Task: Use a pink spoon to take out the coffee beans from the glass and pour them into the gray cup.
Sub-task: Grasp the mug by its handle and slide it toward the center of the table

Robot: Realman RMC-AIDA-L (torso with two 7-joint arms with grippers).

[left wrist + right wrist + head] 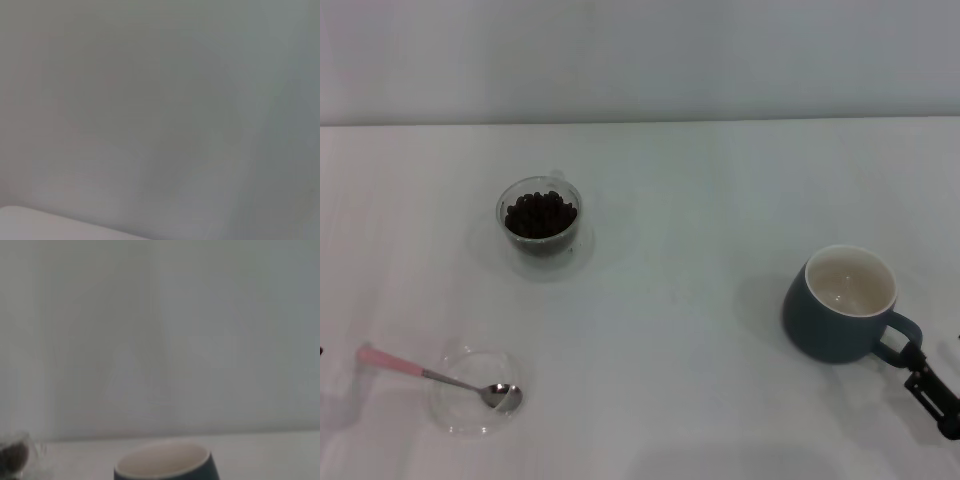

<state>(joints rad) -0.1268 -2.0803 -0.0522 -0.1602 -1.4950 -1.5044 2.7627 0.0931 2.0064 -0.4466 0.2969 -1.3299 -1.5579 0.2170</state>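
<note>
Nothing's started: my spoon point(438, 377) lies untouched across the dish point(470, 404), beans point(540, 214) fill the glass point(540, 216), cup point(842, 302) empty, right gripper point(930, 385) beside its handle, open and empty.

White table point(680, 330), plain matte top. On it: small clear double-walled glass point(540, 217) holding dark coffee beans point(539, 214); rounded blue-gray ceramic mug point(842, 303) with cream inside, well right of the glass; flat shallow clear glass dish point(472, 389), nearer than the glass, with a pink-handled metal teaspoon point(445, 378) laid across it.
</note>
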